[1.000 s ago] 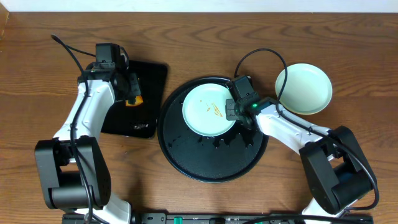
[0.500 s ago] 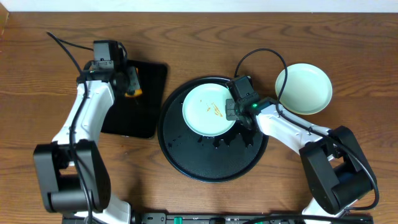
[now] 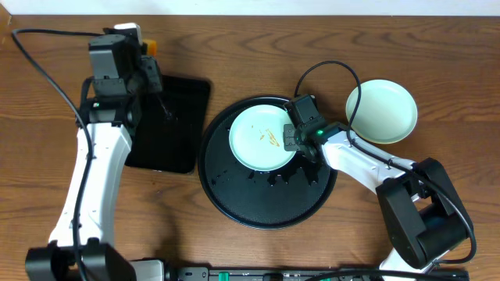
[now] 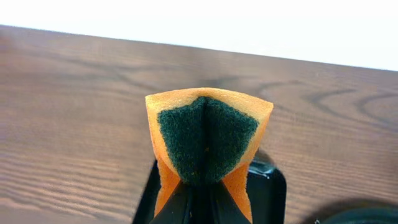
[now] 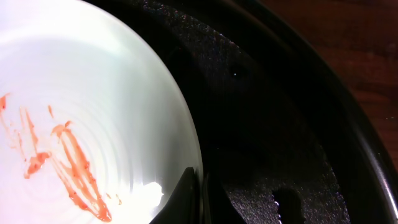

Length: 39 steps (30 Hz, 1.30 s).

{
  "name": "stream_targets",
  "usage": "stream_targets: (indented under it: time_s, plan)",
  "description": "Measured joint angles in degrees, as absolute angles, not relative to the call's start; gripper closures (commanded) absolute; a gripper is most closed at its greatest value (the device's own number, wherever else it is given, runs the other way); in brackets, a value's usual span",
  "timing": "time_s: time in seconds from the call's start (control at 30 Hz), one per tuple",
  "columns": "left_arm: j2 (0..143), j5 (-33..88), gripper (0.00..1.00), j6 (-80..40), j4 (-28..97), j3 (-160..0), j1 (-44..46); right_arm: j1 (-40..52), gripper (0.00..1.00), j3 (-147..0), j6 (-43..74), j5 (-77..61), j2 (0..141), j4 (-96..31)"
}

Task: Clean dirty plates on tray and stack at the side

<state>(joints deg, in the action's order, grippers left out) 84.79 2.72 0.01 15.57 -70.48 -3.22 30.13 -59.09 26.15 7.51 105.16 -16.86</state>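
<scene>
On tray (image 3: 266, 207), right claw (image 5: 198, 186) pinches rim of smeared plate (image 5: 93, 93) (left claw (image 4: 199, 186), well apart, clamps sponge (image 4: 208, 134)).

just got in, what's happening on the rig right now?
The left tool is shut on a folded orange sponge with a dark green scouring face, held in the air by the far end of the small rectangular black tray. The right tool pinches the rim of a pale mint round plastic plate smeared orange-red, lying on the large round glossy black tray. A second pale round plate sits on the wooden table to the right. The sponge is not on the plate yet.
</scene>
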Motion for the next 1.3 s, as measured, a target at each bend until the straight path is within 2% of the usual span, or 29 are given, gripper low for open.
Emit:
stream_targets:
  time_s: [1.3]
  plan:
    - [82.0, 2.6, 0.93, 0.5, 16.3, -70.5, -3.2, 30.1, 0.99, -59.1, 26.2, 7.5, 105.2, -16.9]
